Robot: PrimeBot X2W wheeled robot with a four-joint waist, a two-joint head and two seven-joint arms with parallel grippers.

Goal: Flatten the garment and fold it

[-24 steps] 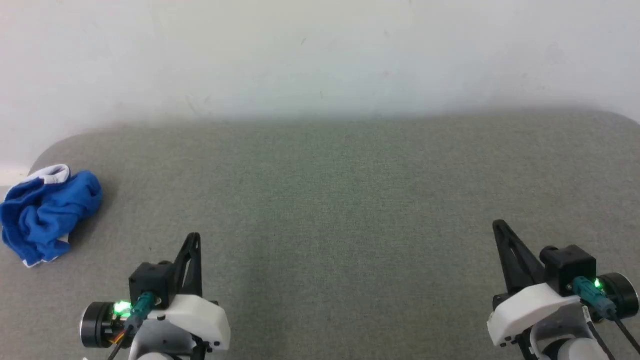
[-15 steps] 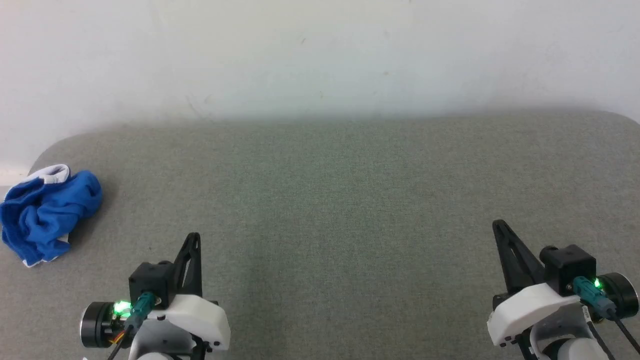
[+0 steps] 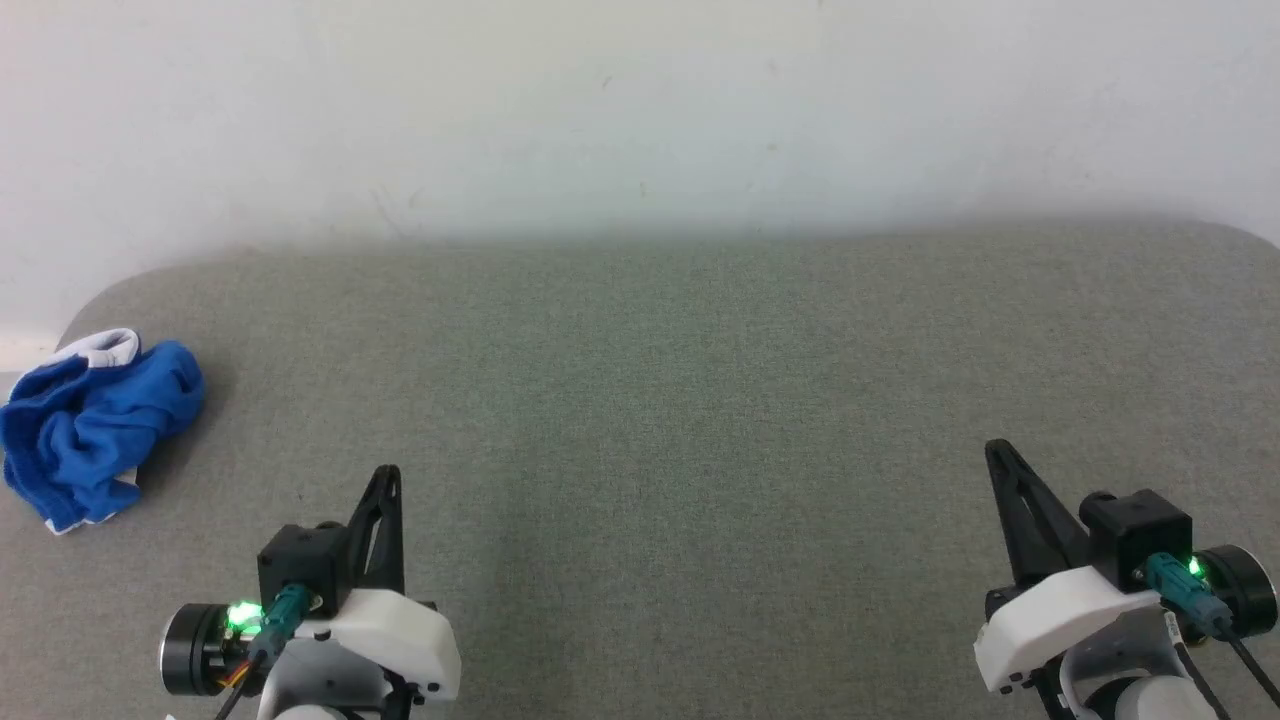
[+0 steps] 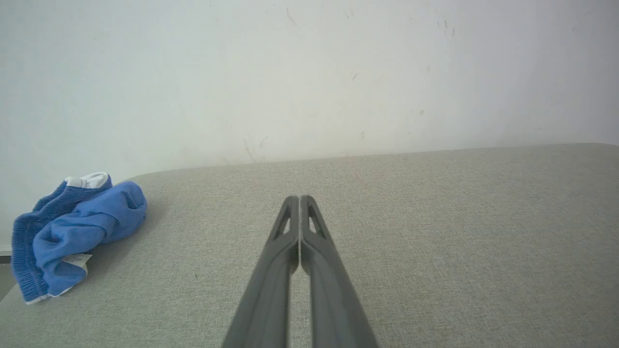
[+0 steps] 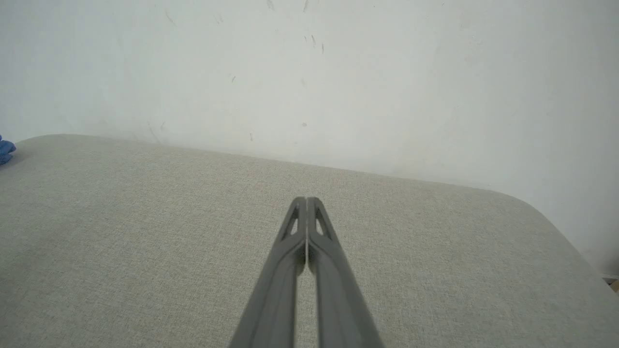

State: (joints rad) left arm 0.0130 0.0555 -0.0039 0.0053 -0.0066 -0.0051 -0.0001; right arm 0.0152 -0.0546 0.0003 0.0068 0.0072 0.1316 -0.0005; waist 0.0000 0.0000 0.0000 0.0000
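Looking down from the head camera, I see the blue shorts [image 3: 95, 425] bunched in a crumpled heap at the far left edge of the grey fabric-covered surface [image 3: 650, 400], near its rounded back-left corner, with white trim showing at the top and bottom of the heap. My left gripper [image 3: 388, 474] sits at the lower left with its two dark fingers pressed together around nothing, well apart from the shorts and to their right. My right gripper [image 3: 996, 452] at the lower right is likewise closed and empty, far across the surface from them. In the left wrist view the fingertips meet over the grey cloth, with the heap off to the left. A white wall [image 3: 640, 100] stands behind the surface.
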